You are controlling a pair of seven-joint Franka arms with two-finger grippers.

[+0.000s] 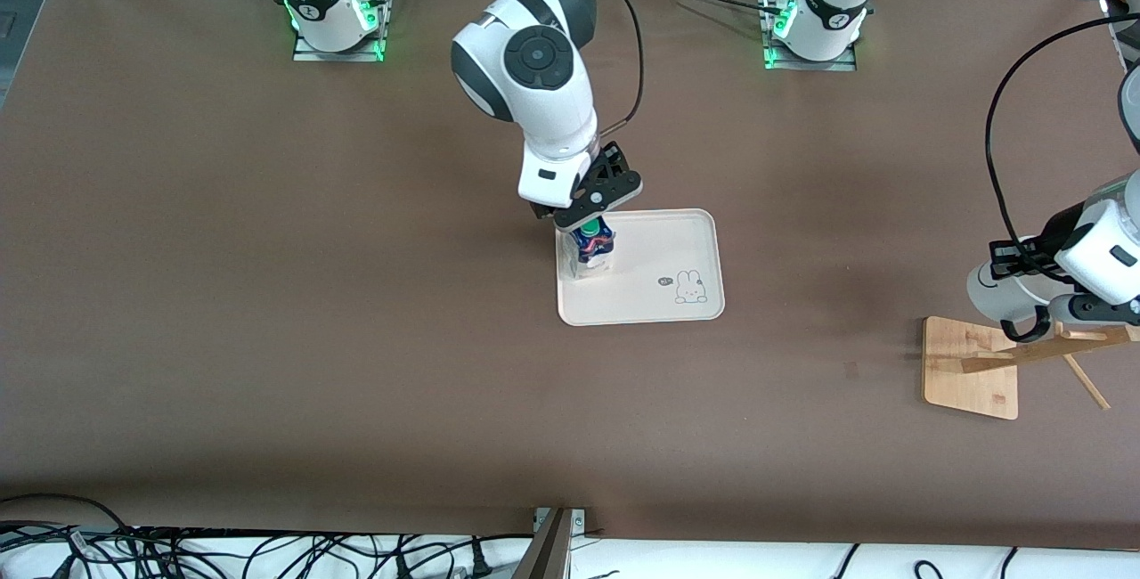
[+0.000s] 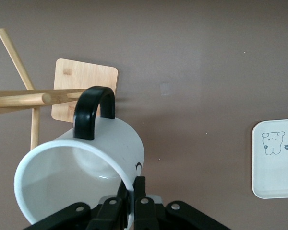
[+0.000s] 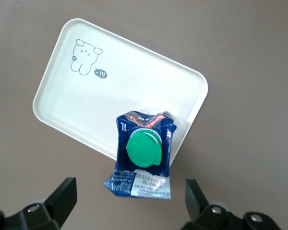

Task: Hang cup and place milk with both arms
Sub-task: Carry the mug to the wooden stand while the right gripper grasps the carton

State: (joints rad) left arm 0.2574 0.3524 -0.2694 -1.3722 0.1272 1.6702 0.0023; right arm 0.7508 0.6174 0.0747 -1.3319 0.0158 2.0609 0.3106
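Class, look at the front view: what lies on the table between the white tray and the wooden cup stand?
Nothing: in the front view only bare brown table lies between the tray and the stand.

From my front camera the cup (image 1: 997, 289) is partly hidden by the left arm, and the picture's edge cuts the wooden rack (image 1: 1024, 356).
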